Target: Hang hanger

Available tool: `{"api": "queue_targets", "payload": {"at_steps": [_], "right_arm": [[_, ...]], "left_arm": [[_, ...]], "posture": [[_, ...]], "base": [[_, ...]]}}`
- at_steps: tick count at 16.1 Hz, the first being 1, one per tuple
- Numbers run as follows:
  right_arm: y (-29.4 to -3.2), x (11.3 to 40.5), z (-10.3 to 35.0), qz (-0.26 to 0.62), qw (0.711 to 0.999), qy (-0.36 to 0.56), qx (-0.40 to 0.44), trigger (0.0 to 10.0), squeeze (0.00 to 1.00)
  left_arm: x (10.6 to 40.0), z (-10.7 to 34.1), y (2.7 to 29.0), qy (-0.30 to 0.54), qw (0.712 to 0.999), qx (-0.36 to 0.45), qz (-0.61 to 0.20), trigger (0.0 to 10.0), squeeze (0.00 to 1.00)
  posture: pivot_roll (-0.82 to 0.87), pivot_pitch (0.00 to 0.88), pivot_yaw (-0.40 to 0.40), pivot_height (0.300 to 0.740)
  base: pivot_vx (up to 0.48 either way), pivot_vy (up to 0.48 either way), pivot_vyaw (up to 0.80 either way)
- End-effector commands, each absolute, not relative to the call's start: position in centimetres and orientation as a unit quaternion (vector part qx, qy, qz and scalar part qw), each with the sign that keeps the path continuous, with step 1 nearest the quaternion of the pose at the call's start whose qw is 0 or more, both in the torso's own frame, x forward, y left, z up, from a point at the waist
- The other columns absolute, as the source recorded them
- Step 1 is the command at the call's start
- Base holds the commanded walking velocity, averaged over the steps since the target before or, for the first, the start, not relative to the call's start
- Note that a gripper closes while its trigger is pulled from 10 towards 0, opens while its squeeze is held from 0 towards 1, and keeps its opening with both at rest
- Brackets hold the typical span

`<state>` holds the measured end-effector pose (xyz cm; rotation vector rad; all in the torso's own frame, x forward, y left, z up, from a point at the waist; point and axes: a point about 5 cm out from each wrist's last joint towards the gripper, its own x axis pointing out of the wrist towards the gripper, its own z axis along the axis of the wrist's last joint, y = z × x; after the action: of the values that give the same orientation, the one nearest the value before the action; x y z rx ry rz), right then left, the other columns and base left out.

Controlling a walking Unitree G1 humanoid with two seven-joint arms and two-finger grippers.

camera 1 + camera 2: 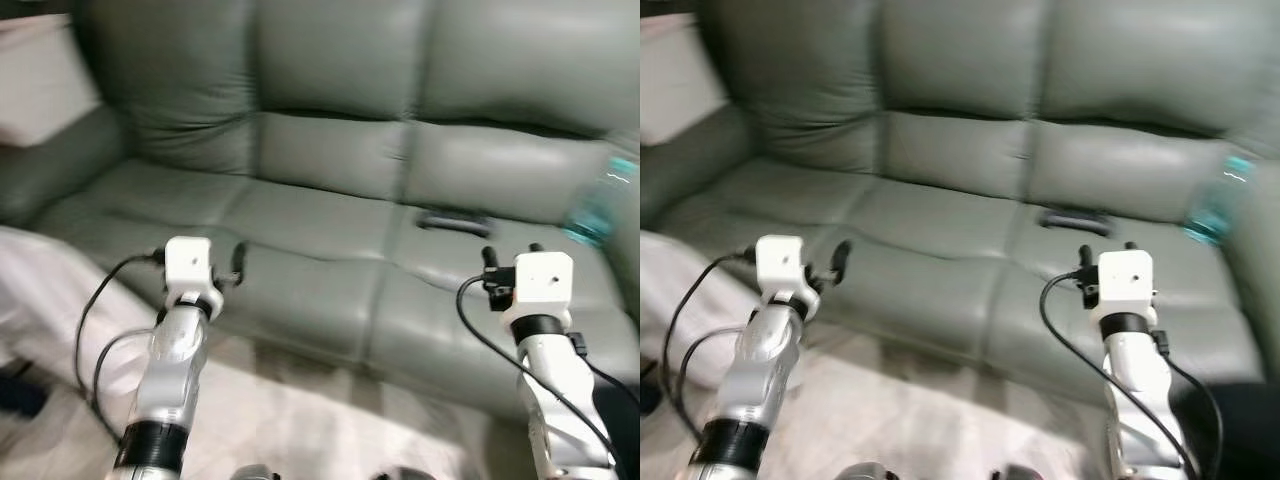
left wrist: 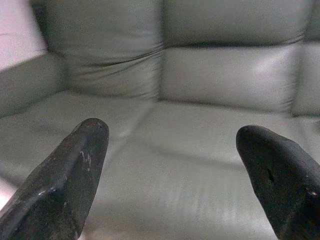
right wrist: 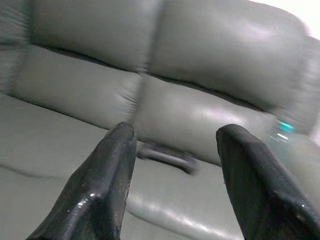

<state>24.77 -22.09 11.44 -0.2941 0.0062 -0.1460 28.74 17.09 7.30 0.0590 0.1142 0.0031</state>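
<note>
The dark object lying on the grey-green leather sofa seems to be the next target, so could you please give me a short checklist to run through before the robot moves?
1. Left gripper open with nothing between its fingers: ok.
2. Right gripper open with nothing between its fingers: ok.
3. Target identified: cannot tell. The flat dark object on the grey-green leather sofa is too blurred to confirm as a hanger.
4. Path from the right gripper to the dark object free of obstacles: ok, bare seat cushion lies between.
5. Translucent teal plastic bottle at the sofa's right end stands apart from the dark object: ok.
6. Image sharpness: not ok, views are motion-blurred.
</note>
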Motion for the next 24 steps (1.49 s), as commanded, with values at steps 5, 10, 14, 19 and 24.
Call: {"api": "queue_targets", "payload": {"at_steps": [5,10,14,19,24], "right_arm": [[-21.4,25.3,11.6,-0.063,0.987,-0.009,-0.144,10.0,0.00],[-21.5,25.0,11.2,-0.051,0.988,0.000,-0.144,10.0,0.00],[-21.7,23.9,9.9,-0.057,0.989,0.022,-0.138,10.0,0.00],[-20.3,25.5,11.2,-0.034,0.990,-0.013,-0.133,10.0,0.00],[-21.6,23.7,8.8,-0.045,0.990,0.035,-0.132,10.0,0.00]], "left_arm": [[29.3,7.0,17.4,0.075,0.995,0.054,0.024,10.0,0.00],[28.4,6.4,17.5,0.080,0.996,0.004,0.032,10.0,0.00],[26.6,5.5,18.6,0.091,0.993,0.027,0.067,10.0,0.00],[28.3,6.9,17.9,0.067,0.996,0.023,0.053,10.0,0.00],[26.2,4.1,18.2,0.115,0.990,0.035,0.068,10.0,0.00]], "posture": [[-0.08,0.000,0.096,0.740],[-0.07,0.000,0.059,0.740],[-0.05,0.000,0.063,0.740],[-0.06,0.000,0.078,0.740],[-0.06,0.000,0.049,0.740]], "base": [[0.000,0.000,0.80],[0.000,0.000,0.80],[0.000,0.000,0.80],[0.000,0.000,0.80],[0.000,0.000,0.79]]}}
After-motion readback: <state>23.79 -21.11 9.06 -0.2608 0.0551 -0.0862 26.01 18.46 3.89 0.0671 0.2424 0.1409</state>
